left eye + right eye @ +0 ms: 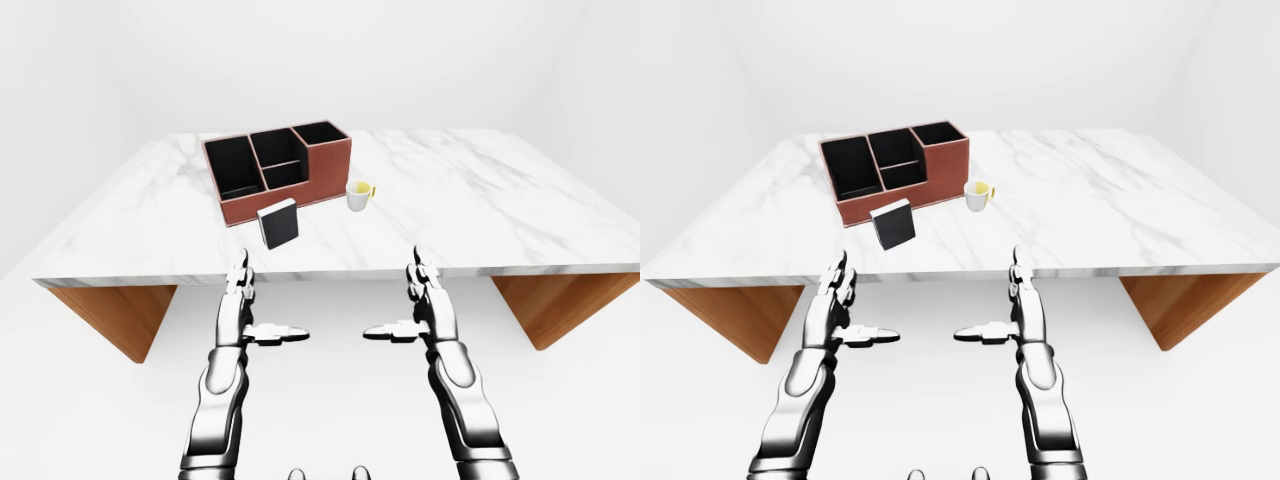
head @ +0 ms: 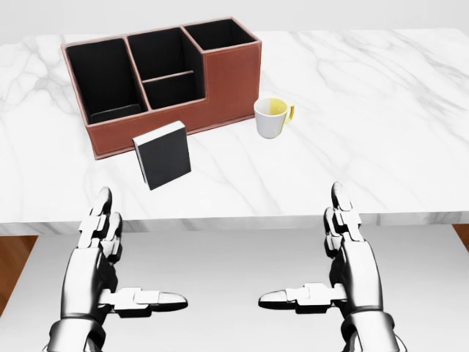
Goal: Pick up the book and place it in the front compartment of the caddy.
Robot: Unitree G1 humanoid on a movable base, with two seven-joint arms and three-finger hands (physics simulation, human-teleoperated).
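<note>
A black book (image 2: 162,155) with a white page edge stands upright on the marble table (image 2: 381,117), just below the brown caddy (image 2: 164,81) in the head view. The caddy has several black-lined compartments and sits at the upper left. My left hand (image 2: 117,260) is open below the table's near edge, under the book and apart from it. My right hand (image 2: 322,257) is open too, further right, below the edge. Both hold nothing, thumbs pointing toward each other.
A white mug (image 2: 272,117) with a yellow inside stands right of the caddy. The table rests on wooden supports (image 1: 110,315) at left and right (image 1: 560,305). White floor lies under my arms.
</note>
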